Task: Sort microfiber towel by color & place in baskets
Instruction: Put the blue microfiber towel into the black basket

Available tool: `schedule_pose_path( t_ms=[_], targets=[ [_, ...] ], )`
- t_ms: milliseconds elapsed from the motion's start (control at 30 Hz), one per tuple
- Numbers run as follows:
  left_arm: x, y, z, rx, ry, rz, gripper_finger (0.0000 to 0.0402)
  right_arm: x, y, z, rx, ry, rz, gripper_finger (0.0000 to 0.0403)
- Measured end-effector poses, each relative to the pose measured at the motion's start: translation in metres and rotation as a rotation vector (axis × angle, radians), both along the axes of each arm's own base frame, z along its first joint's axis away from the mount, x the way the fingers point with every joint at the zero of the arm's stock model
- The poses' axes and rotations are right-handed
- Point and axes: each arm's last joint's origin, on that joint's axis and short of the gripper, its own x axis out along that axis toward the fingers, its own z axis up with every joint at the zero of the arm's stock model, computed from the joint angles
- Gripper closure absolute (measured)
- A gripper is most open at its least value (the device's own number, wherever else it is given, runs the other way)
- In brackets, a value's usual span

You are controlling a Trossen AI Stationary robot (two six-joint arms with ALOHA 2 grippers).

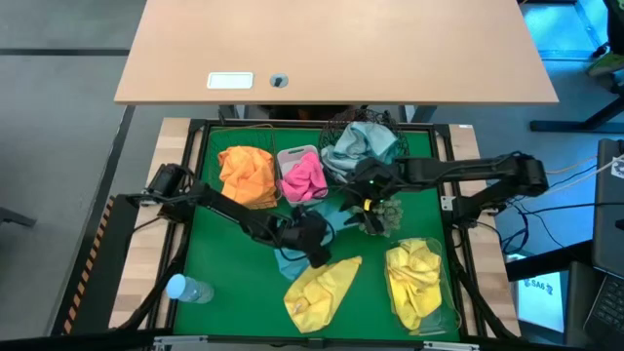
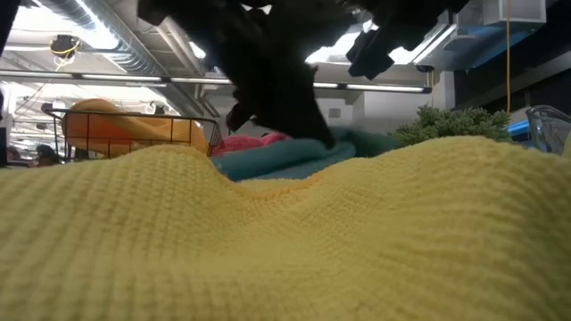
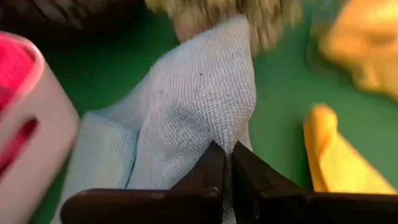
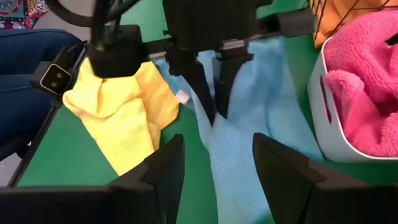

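Observation:
A light blue towel (image 1: 291, 261) (image 4: 261, 118) lies in the middle of the green mat, and my left gripper (image 1: 310, 237) (image 3: 227, 158) is shut on it. My right gripper (image 1: 363, 203) (image 4: 214, 171) hovers open just beyond it, close to the white tub (image 4: 323, 106) of pink towels, touching nothing. A loose yellow towel (image 1: 322, 288) lies flat on the mat near the front edge. The dark wire-grid basket (image 1: 246, 175) holds orange towels. Blue towels sit in the round mesh basket (image 1: 363, 136), and yellow ones in the clear tray (image 1: 417, 278). My left gripper pinches a raised fold of the light blue towel (image 3: 214, 134) between its two fingers (image 4: 202, 93), which come from above and point down. The cloth is drawn up into a ridge at the fingers, and the rest of it lies on the mat.
A spiky grey-green ball plant (image 1: 387, 214) stands between the right gripper and the clear tray. A clear bottle with a blue cap (image 1: 188, 289) lies at the mat's front left. The loose yellow towel (image 2: 285, 232) fills the low view's foreground.

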Motion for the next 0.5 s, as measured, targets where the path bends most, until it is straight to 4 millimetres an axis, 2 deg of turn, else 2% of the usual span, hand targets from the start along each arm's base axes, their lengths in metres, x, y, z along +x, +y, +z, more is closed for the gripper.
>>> schedule_pose_path(
  t_ms=[233, 500],
  targets=[
    [0.011, 0.008, 0.011, 0.039, -0.141, 0.031, 0.0397, 0.009, 0.000, -0.011, 0.005, 0.026, 0.004, 0.0215],
    [0.022, 0.018, 0.026, 0.052, -0.304, 0.059, 0.0397, 0.009, 0.000, -0.012, 0.005, 0.030, 0.005, 0.0215]
  ],
)
